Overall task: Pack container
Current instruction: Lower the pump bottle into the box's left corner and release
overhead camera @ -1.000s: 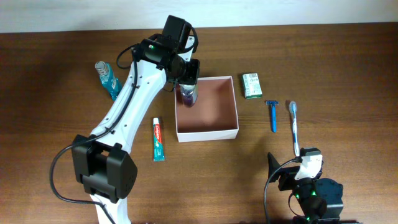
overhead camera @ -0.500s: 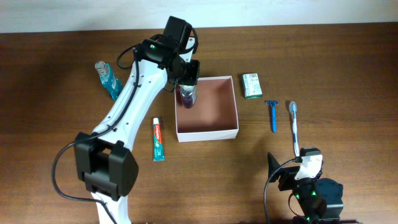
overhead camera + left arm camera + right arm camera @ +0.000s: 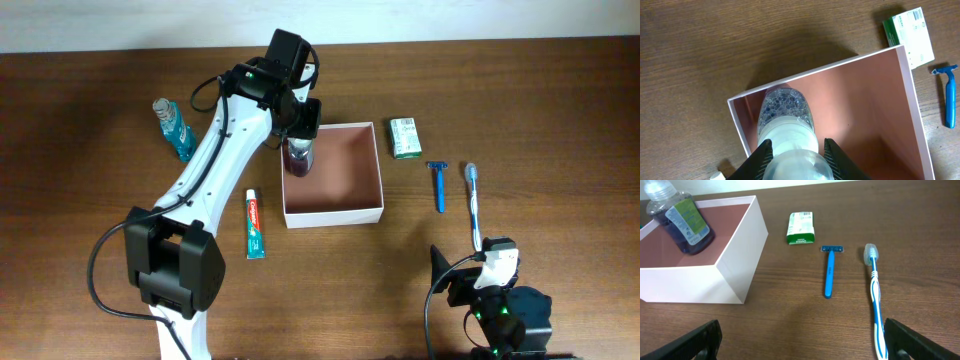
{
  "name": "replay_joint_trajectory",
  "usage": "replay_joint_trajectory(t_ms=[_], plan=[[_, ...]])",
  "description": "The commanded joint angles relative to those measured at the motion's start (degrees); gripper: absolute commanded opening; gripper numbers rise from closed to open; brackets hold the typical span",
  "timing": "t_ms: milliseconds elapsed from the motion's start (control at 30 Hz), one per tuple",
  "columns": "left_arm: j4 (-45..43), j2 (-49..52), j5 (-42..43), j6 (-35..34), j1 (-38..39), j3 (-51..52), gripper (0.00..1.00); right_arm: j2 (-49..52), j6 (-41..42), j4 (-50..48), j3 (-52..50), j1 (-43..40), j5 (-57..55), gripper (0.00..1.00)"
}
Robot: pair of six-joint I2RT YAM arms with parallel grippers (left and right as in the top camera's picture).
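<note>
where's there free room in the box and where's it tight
Most of the box floor is bare, from the bottle out to the right and near walls. Crowded only at the far left corner, where the left fingers hold the bottle. The strip of table between box and razor is bare too.

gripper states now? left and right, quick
left gripper: closed on the bottle, inside the container.
right gripper: open, holding nothing.
</note>
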State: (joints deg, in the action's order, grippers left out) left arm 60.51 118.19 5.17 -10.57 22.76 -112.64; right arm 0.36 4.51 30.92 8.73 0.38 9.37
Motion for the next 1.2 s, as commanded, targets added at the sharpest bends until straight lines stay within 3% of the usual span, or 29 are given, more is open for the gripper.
replay_joint_trajectory(t_ms=[0,633,700,800,1167], plan=[[-0.5,-0.3,-1.8,-0.6,0.1,-1.8,0.01,-0.2,0.4,0.2,-0.3,0.3,0.5,0.99],[-0.5,-0.2,-1.6,-1.7,0.1,-1.8,0.01,-0.2,0.4,0.2,-0.3,0.3,0.5,0.98],[-0.5,-0.2,-1.6,-1.7,0.1,-1.8,0.02,-0.2,0.4,0.2,-0.3,0.3,0.5,0.99],[-0.5,-0.2,-1.6,-1.6,0.1,-1.8,0.15,-0.2,0.4,0.2,-0.3,0.3,0.5,0.99],[-0.5,-0.2,-1.6,-1.6,0.1,-1.8,0.16,-0.2,0.4,0.2,-0.3,0.3,0.5,0.99]])
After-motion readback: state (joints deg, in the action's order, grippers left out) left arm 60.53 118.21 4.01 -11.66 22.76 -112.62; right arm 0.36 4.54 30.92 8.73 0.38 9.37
